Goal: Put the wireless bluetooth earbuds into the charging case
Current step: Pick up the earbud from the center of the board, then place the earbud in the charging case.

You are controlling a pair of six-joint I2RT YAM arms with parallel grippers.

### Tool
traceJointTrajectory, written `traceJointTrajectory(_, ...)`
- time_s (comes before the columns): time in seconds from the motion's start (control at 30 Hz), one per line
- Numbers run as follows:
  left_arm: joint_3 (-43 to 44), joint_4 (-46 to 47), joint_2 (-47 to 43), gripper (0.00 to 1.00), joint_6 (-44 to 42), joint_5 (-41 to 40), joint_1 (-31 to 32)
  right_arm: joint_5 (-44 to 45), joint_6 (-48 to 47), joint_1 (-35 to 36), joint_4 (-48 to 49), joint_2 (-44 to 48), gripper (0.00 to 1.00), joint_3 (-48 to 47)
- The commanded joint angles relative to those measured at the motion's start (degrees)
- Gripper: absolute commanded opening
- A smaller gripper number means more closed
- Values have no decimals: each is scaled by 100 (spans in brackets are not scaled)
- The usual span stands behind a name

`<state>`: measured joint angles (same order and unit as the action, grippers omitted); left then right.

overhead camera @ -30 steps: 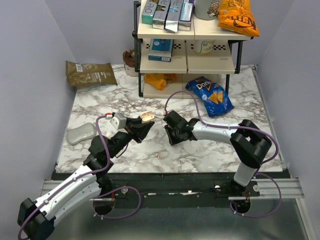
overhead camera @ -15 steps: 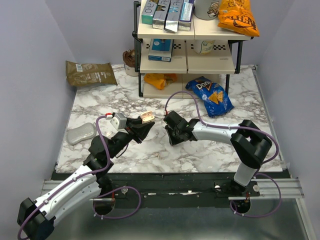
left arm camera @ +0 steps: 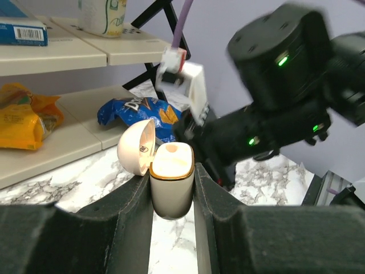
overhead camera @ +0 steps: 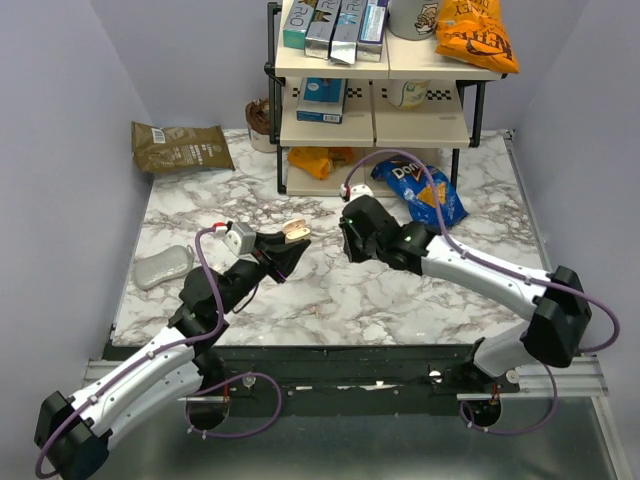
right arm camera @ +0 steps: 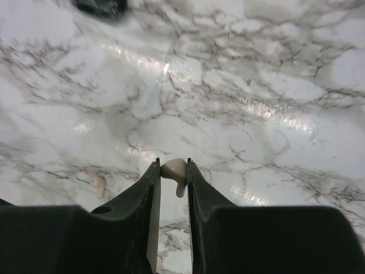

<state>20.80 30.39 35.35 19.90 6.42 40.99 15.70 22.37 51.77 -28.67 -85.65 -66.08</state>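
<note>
Left gripper: jaws narrow, clamped on the case, flanks pinched between both fingers.
- Case is off the table, just past the fingertips. Reads as a fixture hold: steady, mouth exposed, so the other arm can load it.
- Lid is swung back to the left of the fingers, clear of the opening.
- Case stands upright in the grip, long axis along the fingers, open mouth facing away from the wrist. The gold-rimmed top looks pale inside; I can't tell whether a bud is seated.

Right gripper: jaws nearly together, pinching a cream bud at the very tips.
- It is held at the tips so the fingers don't foul the case rim, I'd judge.
- The bud's round head sits between the fingertips and its stem trails back into the gap towards the wrist, canted slightly right. Long axis is roughly along the fingers.
- The tool hangs over bare marble, with the bud above it and not touching.
- A pale speck lies on the marble left of the fingers. It may be the other bud but is too blurred to tell.

Top view: the case is just left of the right tool, a small gap between them.
</note>
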Motion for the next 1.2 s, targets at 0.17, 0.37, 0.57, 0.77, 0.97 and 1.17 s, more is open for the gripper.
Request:
traceJointTrajectory(0.17,688,554,717,0,-548,-211,14,750,-882,26,-613,961,1,-1054)
traceJointTrajectory(0.37,952,1370,1411,0,-821,-106,14,698,-1261,35,-641,1568,1,-1266)
traceJointTrajectory(0.57,882,3030,2289,0,-1015,816,5,-391,-1674,35,-149,2384,1,-1214)
traceJointTrajectory(0.77,1198,3972,3160,0,-795,1687,-4,-885,-1973,202,211,2597,1,-1284)
traceJointTrajectory(0.97,1444,4571,3627,0,-610,2012,5,-1017,-2105,403,476,2474,1,-1477)
traceJointTrajectory(1.17,1620,4739,3795,0,-514,2197,5,-876,-2176,615,537,2193,1,-1741)
